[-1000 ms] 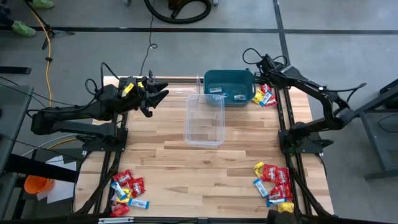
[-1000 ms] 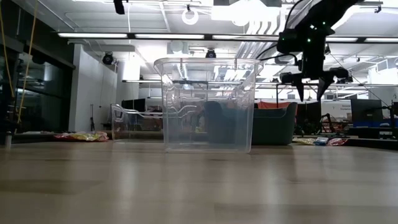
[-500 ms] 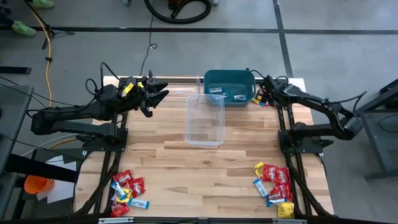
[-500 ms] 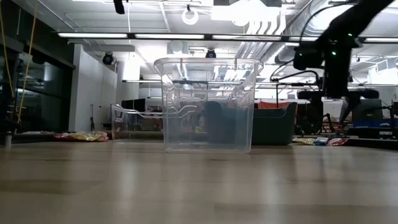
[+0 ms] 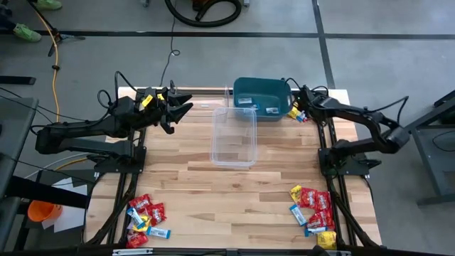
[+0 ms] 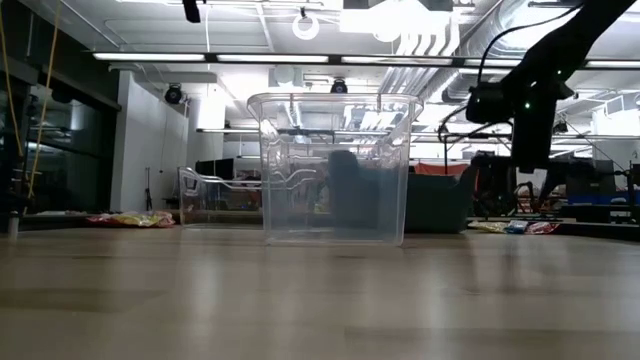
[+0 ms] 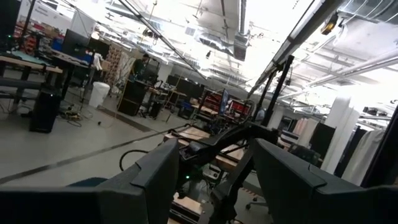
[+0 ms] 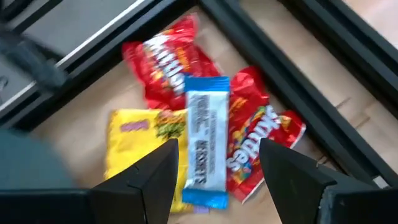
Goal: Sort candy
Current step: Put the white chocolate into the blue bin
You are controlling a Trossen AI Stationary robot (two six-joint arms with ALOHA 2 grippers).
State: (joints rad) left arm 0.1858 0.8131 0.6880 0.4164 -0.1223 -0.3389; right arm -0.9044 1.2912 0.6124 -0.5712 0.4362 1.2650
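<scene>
The candy lies in three heaps of red, yellow and light blue packets: one by the near left corner [image 5: 146, 217], one by the near right corner [image 5: 313, 210], and one by the far right corner [image 5: 299, 112] beside the teal bin [image 5: 261, 96]. My right gripper [image 8: 217, 177] hangs open just over that far right heap, its fingers on either side of a light blue packet [image 8: 205, 146] that lies flat on red and yellow ones. My left gripper [image 5: 183, 104] is open and held above the table's far left part.
A clear plastic tub [image 5: 234, 135] stands in the middle of the table, with the teal bin right behind it holding a few packets. Black frame rails [image 5: 323, 135] run along both table sides. Bare wood lies between the tub and the near heaps.
My right gripper has come down from high above the far right corner toward the candy heap beside the teal bin, and the arm has dropped with it. Its fingers stay apart. The left arm and the candy have kept still.
</scene>
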